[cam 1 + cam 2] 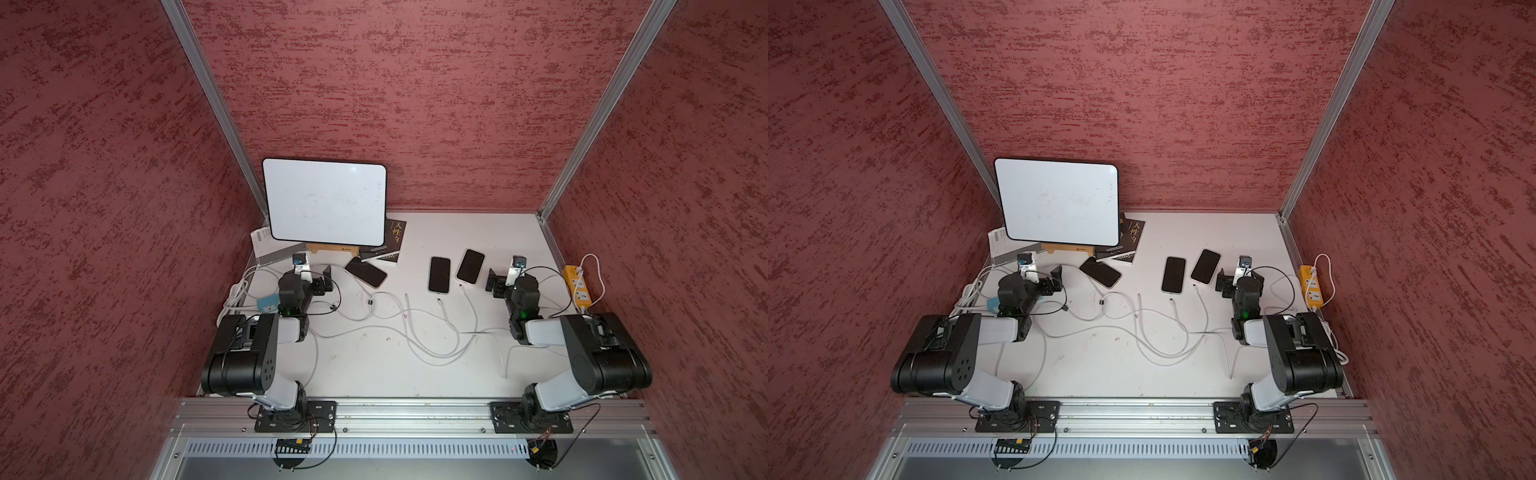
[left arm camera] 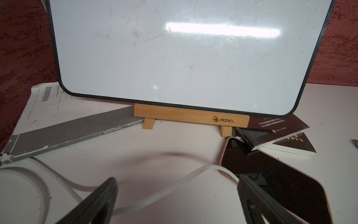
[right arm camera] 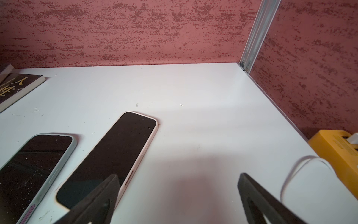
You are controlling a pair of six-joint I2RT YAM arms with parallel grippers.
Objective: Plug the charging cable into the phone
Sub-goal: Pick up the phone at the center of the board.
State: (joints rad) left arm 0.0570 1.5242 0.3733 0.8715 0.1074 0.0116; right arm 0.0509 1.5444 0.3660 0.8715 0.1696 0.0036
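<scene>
While cables (image 2: 168,187) lie loose on the desk (image 1: 374,374), left jaws: wide apart, empty
right jaws: wide apart, empty

Bright, even light falls from overhead. The whiteboard (image 2: 135,58) bears a long white streak of glare in the left wrist view. In front of the whiteboard a cable (image 2: 166,191) throws a soft, blurred shadow on the table (image 2: 135,147). The left tool (image 2: 177,179) and right tool (image 3: 178,176) loom dark and soft-edged, too near the lens. Both top views stretch outward at their corners.
</scene>
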